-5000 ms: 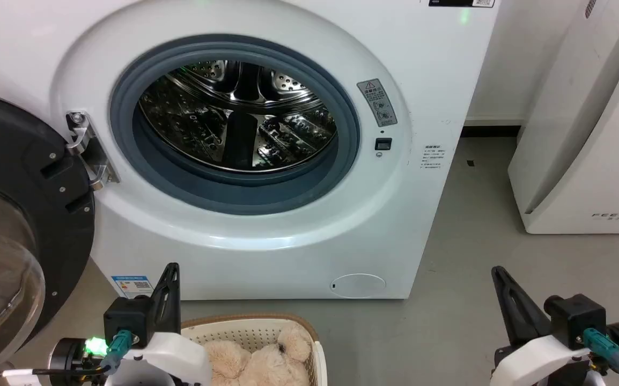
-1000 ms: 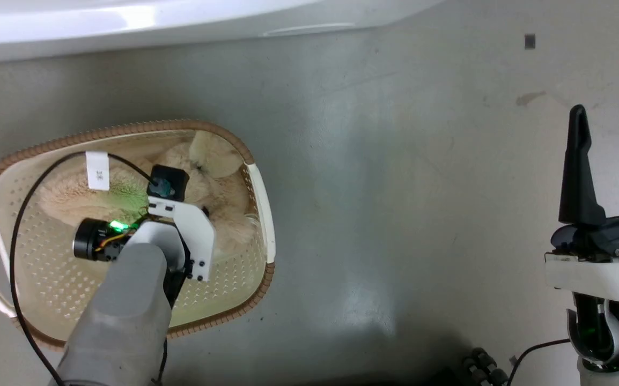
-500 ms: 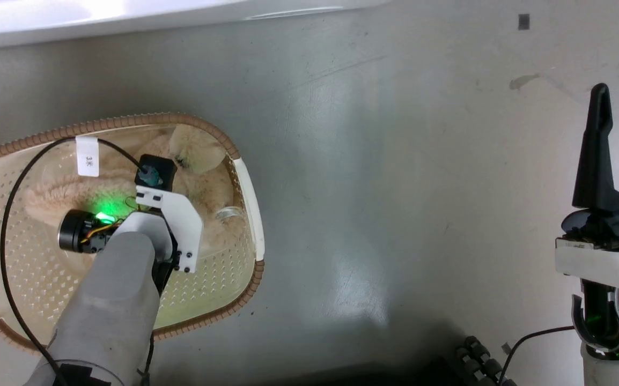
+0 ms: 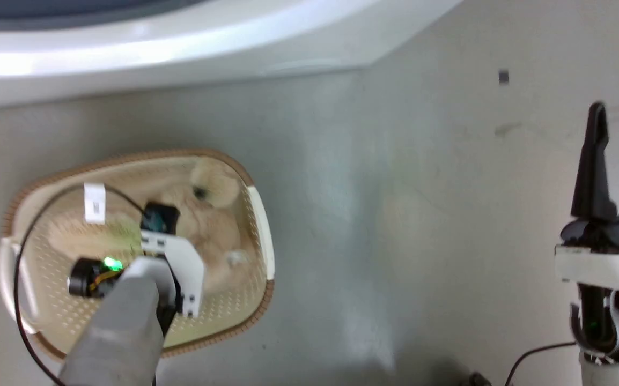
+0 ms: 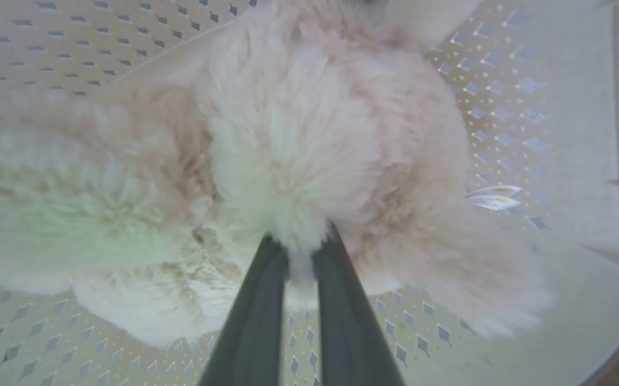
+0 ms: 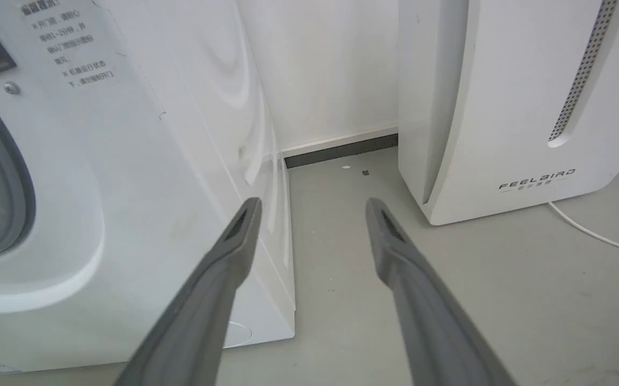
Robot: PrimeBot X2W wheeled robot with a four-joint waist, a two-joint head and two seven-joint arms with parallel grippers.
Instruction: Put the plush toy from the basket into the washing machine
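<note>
Item under inspection: one plush toy (image 5: 309, 134), cream-beige, with long shaggy fur and rounded limbs. It lies inside the basket (image 4: 260, 214) on the perforated bottom, towards the end nearer the washing machine (image 4: 181, 48).

My left gripper (image 5: 301, 249) is down in the basket, its two dark fingers drawn narrow on a tuft of the toy's fur, which shows between them. My right gripper (image 6: 312, 206) hangs well apart to the right, its fingers spread wide with nothing between them.

Count: one toy, one basket, one washing machine, one further white appliance (image 6: 502, 107) lettered FEELBIRD, and two grippers.

The basket is cream-white with a brown rim. It stands on a smooth grey floor (image 4: 395, 214) near the front of the machine. A white wall (image 6: 315, 69) closes the room behind. A pale cable (image 6: 594, 231) lies on the floor by the appliance. The head view is blurred.
</note>
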